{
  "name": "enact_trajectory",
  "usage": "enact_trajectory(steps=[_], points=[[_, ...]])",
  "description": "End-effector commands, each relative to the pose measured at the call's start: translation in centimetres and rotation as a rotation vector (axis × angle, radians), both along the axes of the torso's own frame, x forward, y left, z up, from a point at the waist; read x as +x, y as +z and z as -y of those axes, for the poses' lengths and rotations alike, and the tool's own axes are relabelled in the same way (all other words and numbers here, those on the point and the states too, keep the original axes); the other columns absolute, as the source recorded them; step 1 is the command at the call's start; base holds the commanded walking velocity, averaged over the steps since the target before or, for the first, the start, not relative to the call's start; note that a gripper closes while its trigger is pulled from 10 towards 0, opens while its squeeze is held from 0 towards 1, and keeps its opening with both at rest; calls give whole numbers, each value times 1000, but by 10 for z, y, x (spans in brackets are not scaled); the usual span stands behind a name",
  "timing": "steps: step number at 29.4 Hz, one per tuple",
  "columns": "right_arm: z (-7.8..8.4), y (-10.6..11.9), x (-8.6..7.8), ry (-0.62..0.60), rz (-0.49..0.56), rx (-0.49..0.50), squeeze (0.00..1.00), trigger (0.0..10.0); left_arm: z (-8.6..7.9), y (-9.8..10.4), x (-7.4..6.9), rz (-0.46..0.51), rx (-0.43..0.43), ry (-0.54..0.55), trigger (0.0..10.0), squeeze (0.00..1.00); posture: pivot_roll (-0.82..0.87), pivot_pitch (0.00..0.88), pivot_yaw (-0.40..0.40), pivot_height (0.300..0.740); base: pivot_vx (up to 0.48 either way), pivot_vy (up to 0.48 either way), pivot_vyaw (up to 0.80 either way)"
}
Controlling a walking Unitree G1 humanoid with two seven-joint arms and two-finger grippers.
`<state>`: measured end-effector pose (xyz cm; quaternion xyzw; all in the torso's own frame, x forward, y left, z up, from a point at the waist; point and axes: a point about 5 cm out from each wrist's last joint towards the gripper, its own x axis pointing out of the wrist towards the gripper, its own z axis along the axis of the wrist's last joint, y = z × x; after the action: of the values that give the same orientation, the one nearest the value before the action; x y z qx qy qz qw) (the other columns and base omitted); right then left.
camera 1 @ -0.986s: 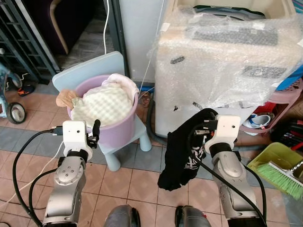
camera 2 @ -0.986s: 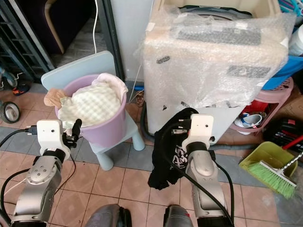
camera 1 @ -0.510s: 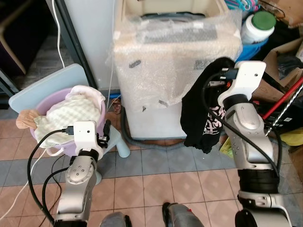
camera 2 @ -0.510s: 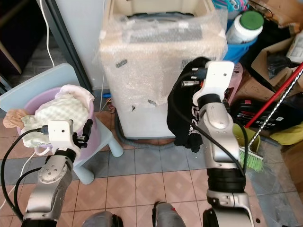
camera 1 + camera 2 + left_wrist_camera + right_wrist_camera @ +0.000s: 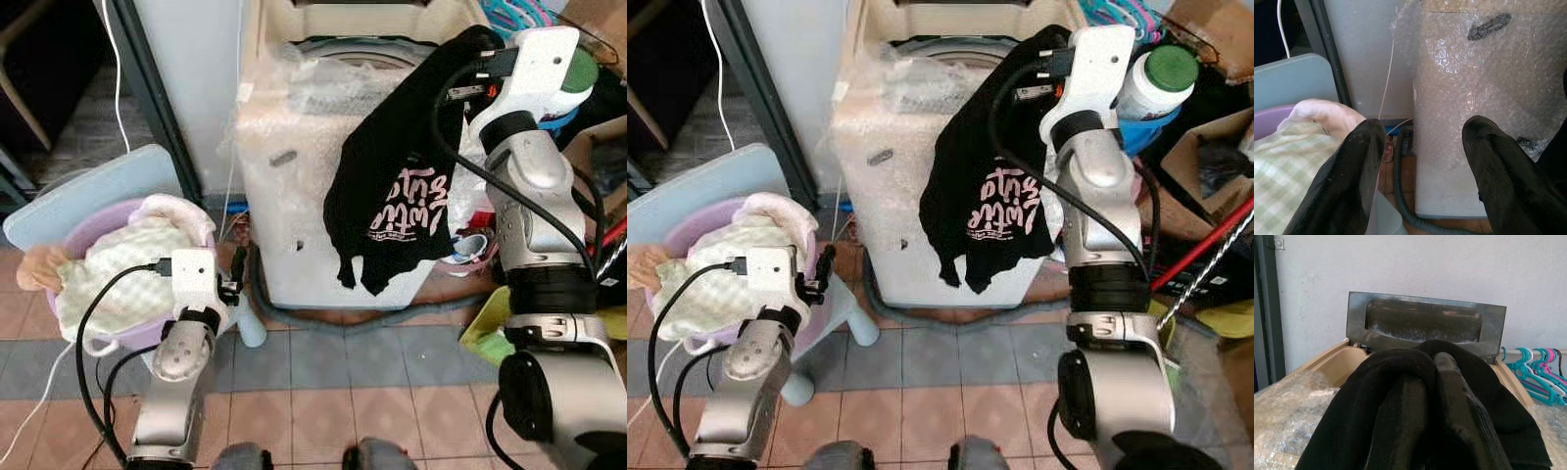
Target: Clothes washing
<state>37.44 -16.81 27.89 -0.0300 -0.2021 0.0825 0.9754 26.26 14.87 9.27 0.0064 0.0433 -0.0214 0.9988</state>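
The washing machine is standing wrapped in bubble wrap before me. My right gripper is clamping a black shirt, dangling it over the machine's front. My left gripper is hanging spread and empty beside the purple basin.

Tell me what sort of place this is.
Likely a home laundry or utility corner: a top-loading washing machine wrapped in bubble wrap, a purple basin of clothes on a stool, and plastic hangers beside the machine.

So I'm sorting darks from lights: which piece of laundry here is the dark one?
The black T-shirt with pink lettering, hanging from the raised right gripper at the washing machine. The clothes in the purple tub are pale: checked green-white and pink.
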Motion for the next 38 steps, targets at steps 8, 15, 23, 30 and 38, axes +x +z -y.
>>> enact_trajectory(steps=[8,15,23,30,38], points=[[-7,27,10,67,66,-13,0,10000,-4,-1,2,-5,15,5,10000,0,15,114,20,740,480,0,0],[-2,62,29,95,46,-10,0,10000,0,-1,4,-2,9,-12,10000,0,15,111,14,740,480,0,0],[-4,116,33,105,121,-7,0,10000,2,-1,4,-3,7,5,10000,0,21,112,2,740,466,0,0],[11,168,19,16,280,30,0,10000,3,-3,3,-19,-2,22,10000,0,28,113,-15,740,84,0,0],[-12,43,51,167,-236,-154,0,10000,3,-4,0,-28,-5,38,10000,0,35,122,-21,740,0,0,0]])
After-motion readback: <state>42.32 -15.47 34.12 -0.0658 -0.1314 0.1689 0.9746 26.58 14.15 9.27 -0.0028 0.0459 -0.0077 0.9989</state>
